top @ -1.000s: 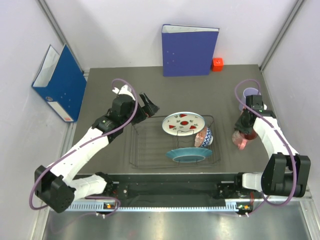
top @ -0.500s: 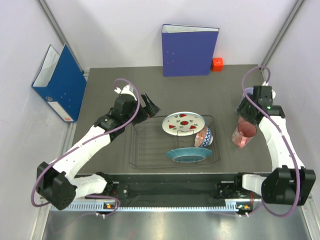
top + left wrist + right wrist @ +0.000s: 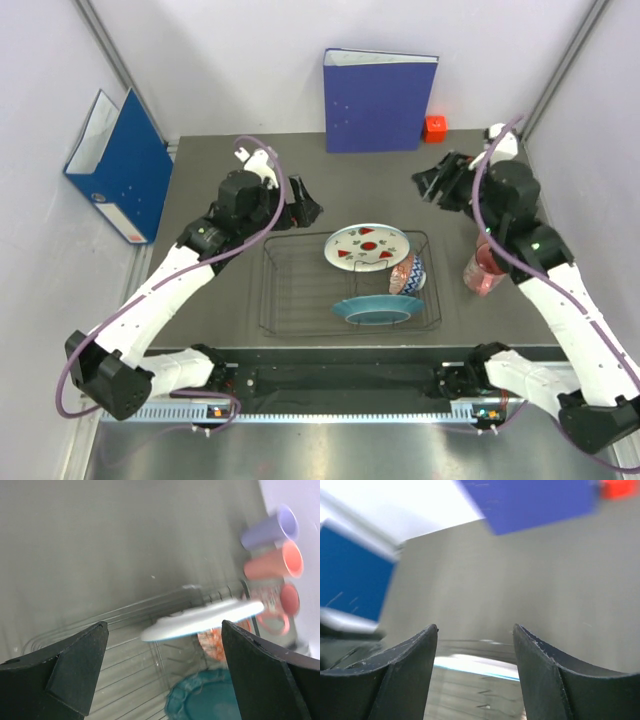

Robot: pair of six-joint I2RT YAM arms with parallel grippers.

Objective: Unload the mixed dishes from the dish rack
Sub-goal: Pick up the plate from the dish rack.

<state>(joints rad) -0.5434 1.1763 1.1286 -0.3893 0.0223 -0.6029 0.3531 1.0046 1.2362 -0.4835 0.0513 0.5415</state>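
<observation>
Standing in the dish rack (image 3: 268,300): the white plate with red watermelon marks (image 3: 366,246) sat tilted at the far side. The teal plate (image 3: 378,310) sat tilted at the near side. The small red-and-blue patterned bowl (image 3: 410,272) was between them at the right end.
Cups: three stood in a row on the dark table (image 3: 380,185), right of the rack and apart from it. The left wrist view showed the lavender cup (image 3: 272,527), a pink cup (image 3: 276,563) and a second pink cup (image 3: 280,599). From above only one pink cup showed beside the right arm.
Left gripper (image 3: 303,207): it hovered above the table just beyond the rack's far left corner. Its jaws were spread wide with nothing between them, and the white plate lay ahead of the fingers.
Right gripper (image 3: 440,183): it was raised over the far right of the table, between the red cube (image 3: 434,128) and the rack. Its jaws were parted and held nothing.
Surroundings: a purple-blue binder (image 3: 378,100) stood upright at the far edge with the cube just to its right. A blue binder (image 3: 120,165) leaned at the left.
</observation>
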